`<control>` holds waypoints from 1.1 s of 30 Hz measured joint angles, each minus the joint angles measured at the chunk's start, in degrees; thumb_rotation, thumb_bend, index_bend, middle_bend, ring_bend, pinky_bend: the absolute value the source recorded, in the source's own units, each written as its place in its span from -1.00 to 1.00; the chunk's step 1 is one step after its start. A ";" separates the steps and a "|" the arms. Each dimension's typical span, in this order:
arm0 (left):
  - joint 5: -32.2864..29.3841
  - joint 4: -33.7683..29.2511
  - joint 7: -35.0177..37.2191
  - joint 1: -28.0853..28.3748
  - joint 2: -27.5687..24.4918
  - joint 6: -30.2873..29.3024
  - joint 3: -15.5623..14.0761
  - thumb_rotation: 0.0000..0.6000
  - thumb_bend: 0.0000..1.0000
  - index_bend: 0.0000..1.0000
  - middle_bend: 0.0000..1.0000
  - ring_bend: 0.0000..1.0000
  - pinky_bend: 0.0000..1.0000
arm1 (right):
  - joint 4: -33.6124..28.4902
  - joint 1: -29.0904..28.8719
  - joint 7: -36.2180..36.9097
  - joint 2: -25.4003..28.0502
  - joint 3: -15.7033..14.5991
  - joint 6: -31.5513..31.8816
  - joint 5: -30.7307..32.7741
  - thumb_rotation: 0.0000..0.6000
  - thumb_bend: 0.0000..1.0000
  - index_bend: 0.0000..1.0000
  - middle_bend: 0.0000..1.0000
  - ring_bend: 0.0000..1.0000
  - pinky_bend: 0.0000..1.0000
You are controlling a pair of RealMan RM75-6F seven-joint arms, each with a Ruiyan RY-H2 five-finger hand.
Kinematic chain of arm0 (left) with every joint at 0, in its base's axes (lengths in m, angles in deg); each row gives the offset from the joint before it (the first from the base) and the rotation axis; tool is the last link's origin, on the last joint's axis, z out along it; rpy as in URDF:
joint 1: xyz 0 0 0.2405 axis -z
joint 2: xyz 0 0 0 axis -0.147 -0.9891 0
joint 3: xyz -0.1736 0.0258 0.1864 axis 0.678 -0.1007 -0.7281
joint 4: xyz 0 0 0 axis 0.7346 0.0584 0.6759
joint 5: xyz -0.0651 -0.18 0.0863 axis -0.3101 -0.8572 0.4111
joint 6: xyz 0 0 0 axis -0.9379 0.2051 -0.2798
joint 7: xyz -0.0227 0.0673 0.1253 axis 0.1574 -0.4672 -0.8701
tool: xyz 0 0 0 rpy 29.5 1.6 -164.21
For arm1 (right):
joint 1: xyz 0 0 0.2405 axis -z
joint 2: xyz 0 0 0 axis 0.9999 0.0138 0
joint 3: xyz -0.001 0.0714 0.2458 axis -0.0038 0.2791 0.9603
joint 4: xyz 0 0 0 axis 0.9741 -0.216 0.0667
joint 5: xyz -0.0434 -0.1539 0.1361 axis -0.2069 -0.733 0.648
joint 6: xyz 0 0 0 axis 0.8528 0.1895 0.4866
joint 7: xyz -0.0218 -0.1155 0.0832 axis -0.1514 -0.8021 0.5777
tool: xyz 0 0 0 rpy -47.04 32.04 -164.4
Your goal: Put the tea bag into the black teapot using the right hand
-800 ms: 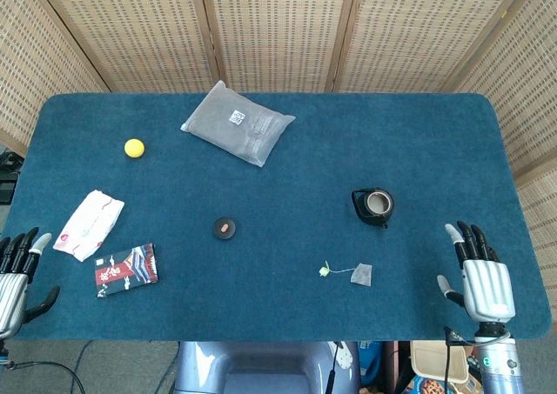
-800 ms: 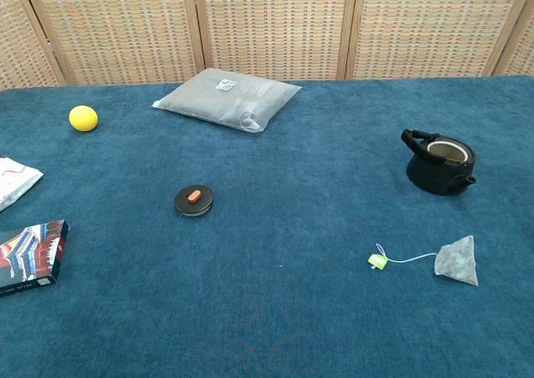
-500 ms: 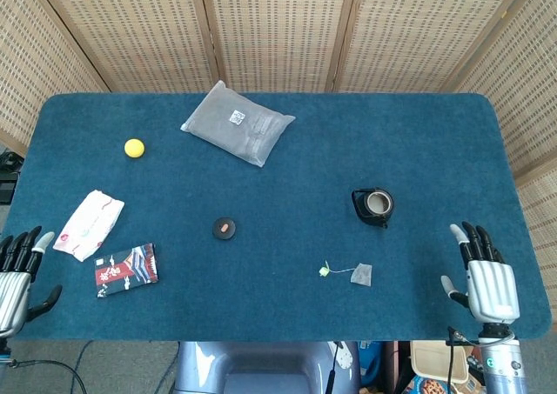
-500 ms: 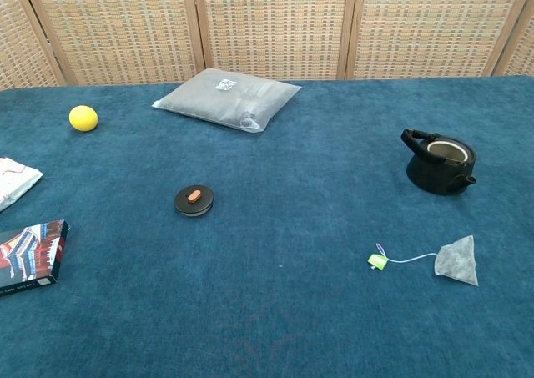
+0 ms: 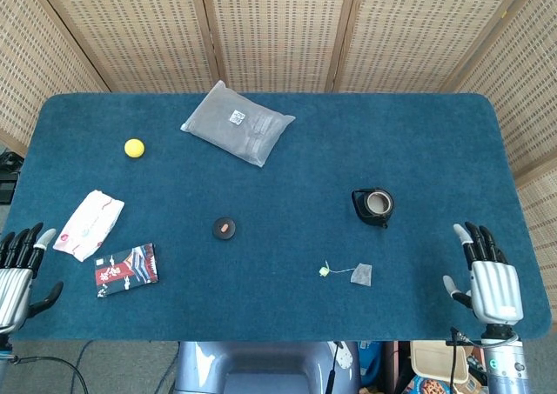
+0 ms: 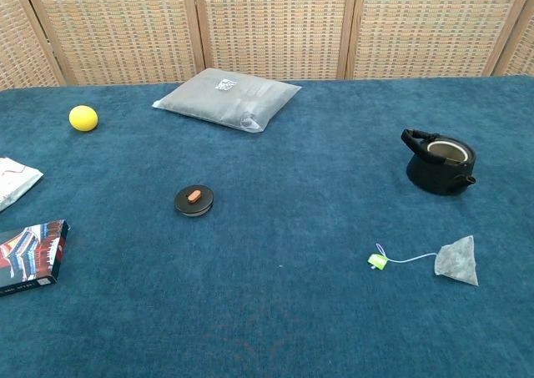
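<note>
The grey tea bag (image 5: pixel 362 275) (image 6: pixel 458 260) lies flat on the blue table, its string ending in a green tag (image 5: pixel 324 271) (image 6: pixel 377 261). The black teapot (image 5: pixel 373 206) (image 6: pixel 439 162) stands lidless behind it. Its lid (image 5: pixel 225 228) (image 6: pixel 193 200) lies apart at mid-table. In the head view my right hand (image 5: pixel 492 279) hovers over the table's front right edge, fingers spread, holding nothing, well right of the tea bag. My left hand (image 5: pixel 17 272) hovers over the front left edge, also spread and empty. The chest view shows neither hand.
A grey pouch (image 5: pixel 238 123) (image 6: pixel 227 99) lies at the back, a yellow ball (image 5: pixel 133 147) (image 6: pixel 83 118) to its left. A white packet (image 5: pixel 88 224) and a dark printed packet (image 5: pixel 126 269) (image 6: pixel 27 246) lie front left. Wicker screens stand behind the table.
My right hand has shifted slightly to the right, my left slightly forward, away from the front edge of the table. The objects have not moved.
</note>
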 measured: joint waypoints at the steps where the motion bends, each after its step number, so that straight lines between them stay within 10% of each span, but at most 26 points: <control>1: -0.05 0.08 0.06 0.03 0.00 0.04 0.04 1.00 -0.32 -1.00 -1.00 -1.00 -1.00 | -0.06 -0.06 0.14 0.04 0.03 -0.06 -0.21 1.00 -0.17 -0.81 -0.62 -0.85 -0.38; 22: -1.28 2.81 1.69 1.49 0.34 1.88 1.02 1.00 -0.32 -1.00 -1.00 -1.00 -1.00 | -5.29 -11.74 -0.20 1.46 1.76 -16.84 -3.14 1.00 -0.17 -0.74 -0.39 -0.64 -0.36; 33: -2.28 3.55 2.00 2.45 0.04 2.65 2.08 1.00 -0.32 -1.00 -1.00 -1.00 -1.00 | -5.85 -18.07 -2.32 -0.93 1.86 -25.75 -2.94 1.00 -0.17 -0.47 0.20 0.07 0.37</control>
